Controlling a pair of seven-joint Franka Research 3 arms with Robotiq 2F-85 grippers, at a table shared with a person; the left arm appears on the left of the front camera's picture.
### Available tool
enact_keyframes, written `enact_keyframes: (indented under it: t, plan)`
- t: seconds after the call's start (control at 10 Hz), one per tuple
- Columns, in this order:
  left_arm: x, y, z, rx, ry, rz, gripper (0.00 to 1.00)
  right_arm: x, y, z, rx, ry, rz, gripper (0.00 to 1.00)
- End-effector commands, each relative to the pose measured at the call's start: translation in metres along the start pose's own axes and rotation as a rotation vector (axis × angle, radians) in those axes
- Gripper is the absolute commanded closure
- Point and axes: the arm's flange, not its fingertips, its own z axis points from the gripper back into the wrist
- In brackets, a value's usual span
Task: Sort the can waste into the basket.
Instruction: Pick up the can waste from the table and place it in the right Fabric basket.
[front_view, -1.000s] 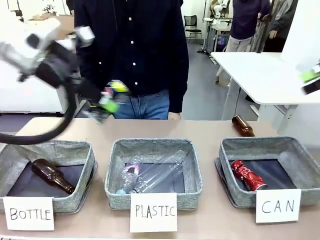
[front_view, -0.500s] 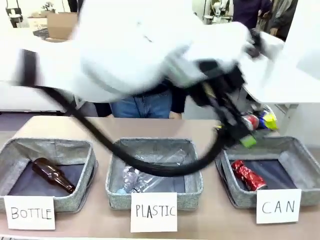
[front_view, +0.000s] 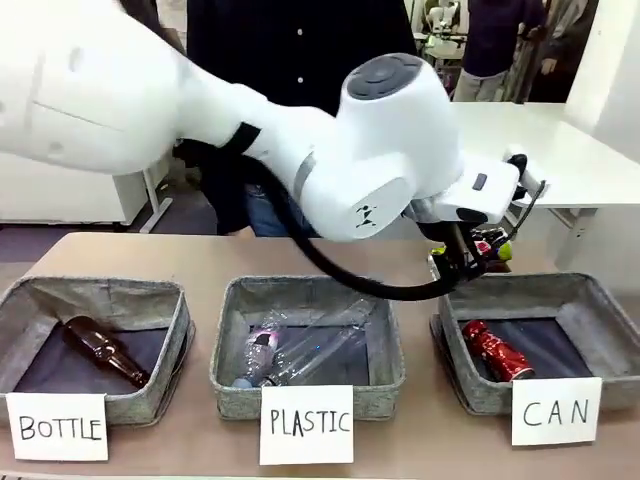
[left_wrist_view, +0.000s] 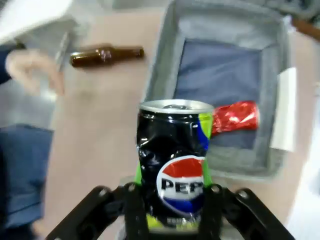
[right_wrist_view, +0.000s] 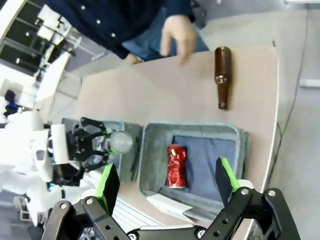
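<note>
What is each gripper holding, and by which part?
The left gripper is shut on the dented black drink can with a round blue-red logo, gripping its lower sides. The right gripper is open and holds nothing.

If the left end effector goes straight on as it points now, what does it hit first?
Probably a wall corner of the CAN basket, behind the held black can; the red can lies just inside. Depth is unclear.
</note>
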Motion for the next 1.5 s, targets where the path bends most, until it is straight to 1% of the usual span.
enact_keyframes:
  t: [0.0, 0.2, 0.5, 0.6, 0.7, 1.1, 1.2, 1.3, 1.4]
  plan:
    - [0.068, -0.014, -0.026, -0.14, 0.045, 0.068, 0.56, -0.002, -0.002, 0.005, -0.013, 0.013, -0.012, 0.0]
    - [0.067, -0.02, -0.033, -0.17, 0.065, 0.062, 0.56, -0.002, -0.002, 0.005, -0.013, 0.013, -0.012, 0.0]
    - [0.061, -0.031, -0.042, -0.18, 0.094, 0.035, 0.56, -0.002, -0.002, 0.005, -0.013, 0.013, -0.012, 0.0]
    - [0.058, -0.033, -0.039, -0.191, 0.103, 0.023, 0.47, -0.002, -0.002, 0.005, -0.013, 0.013, -0.012, 0.0]
    - [0.058, -0.034, -0.037, -0.206, 0.107, 0.012, 0.0, -0.002, -0.002, 0.005, -0.013, 0.013, -0.012, 0.0]
    - [0.048, -0.035, -0.03, -0.189, 0.103, 0.009, 0.0, -0.002, -0.002, 0.005, -0.013, 0.013, -0.012, 0.0]
    - [0.042, -0.033, -0.023, -0.206, 0.112, 0.018, 0.0, -0.002, -0.002, 0.005, -0.013, 0.013, -0.012, 0.0]
    - [0.02, -0.029, -0.003, -0.294, 0.142, 0.049, 0.0, -0.002, -0.003, 0.003, -0.001, -0.005, -0.006, 0.0]
    - [-0.013, -0.023, 0.019, -0.338, 0.125, 0.075, 0.0, 0.004, 0.004, -0.011, 0.017, 0.034, 0.039, 0.0]
